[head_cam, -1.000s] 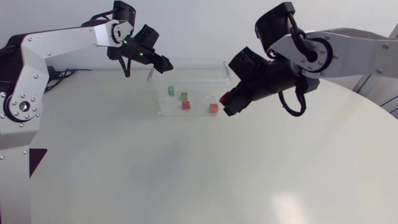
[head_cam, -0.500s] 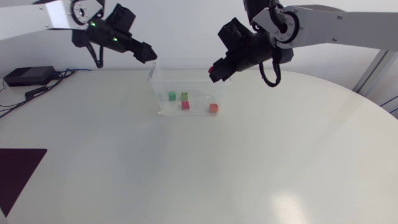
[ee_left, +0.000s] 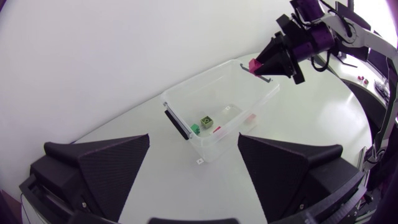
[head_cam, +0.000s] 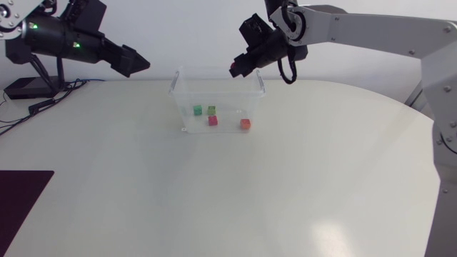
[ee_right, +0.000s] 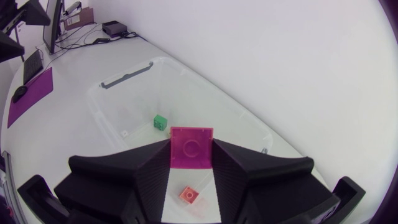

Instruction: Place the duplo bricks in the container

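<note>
White round table [head_cam: 285, 185], dark purple mat [head_cam: 21, 193] at its left edge. Clear container [head_cam: 207, 70] near the far edge holds a green brick [head_cam: 197, 109], dark green brick [head_cam: 211, 110], red brick [head_cam: 213, 121] and orange brick [head_cam: 245, 123]. Right gripper [ee_right: 191, 155] pinches a square magenta brick [ee_right: 191, 148] above the container. Left gripper [ee_left: 193, 155] is wide open and empty, well off to the side.

White table [head_cam: 285, 185], a dark purple mat [head_cam: 21, 196] near its left edge

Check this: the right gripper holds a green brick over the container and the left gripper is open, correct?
Not quite. The right wrist view shows the brick in the right gripper is pink, not green. It is over the container, and the left gripper is open.
</note>
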{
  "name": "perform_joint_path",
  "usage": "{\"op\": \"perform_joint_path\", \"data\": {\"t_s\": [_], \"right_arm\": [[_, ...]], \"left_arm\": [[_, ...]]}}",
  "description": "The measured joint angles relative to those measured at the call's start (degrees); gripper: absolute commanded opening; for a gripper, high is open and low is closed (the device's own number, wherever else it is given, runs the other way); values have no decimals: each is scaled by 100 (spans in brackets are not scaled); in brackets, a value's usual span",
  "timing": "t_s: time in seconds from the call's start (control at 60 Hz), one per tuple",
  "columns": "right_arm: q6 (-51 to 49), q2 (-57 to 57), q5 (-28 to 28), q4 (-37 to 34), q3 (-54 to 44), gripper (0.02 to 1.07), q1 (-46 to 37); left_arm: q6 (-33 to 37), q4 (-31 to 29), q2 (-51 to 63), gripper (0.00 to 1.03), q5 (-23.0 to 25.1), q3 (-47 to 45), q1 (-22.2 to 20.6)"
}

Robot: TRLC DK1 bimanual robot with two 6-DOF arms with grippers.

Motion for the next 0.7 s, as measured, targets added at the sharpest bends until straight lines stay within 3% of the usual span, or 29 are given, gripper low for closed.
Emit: {"op": "perform_joint_path", "data": {"t_s": [0.033, 0.067, 0.15, 0.417, 0.617, 0.7], "right_arm": [[0, 114, 0, -2, 151, 34, -4], [0, 223, 0, -20, 295, 49, -17], [2, 557, 15, -72, 675, 105, -31], [42, 804, 302, -50, 739, 103, -107], [-2, -483, 479, 485, -706, 103, -348], [9, -1158, 525, 634, -1370, 103, -542]], "left_arm": [[-2, 35, -140, 99, 2, -120, 17], [-2, 57, -251, 99, 2, -212, 22], [-22, 146, -509, 99, 2, -444, 52], [-177, 463, -1088, 99, -339, -1097, 273], [-271, 1335, -1910, 99, -1263, -2002, 315], [-302, 1471, -2264, 99, -1436, -2299, 315]]}}
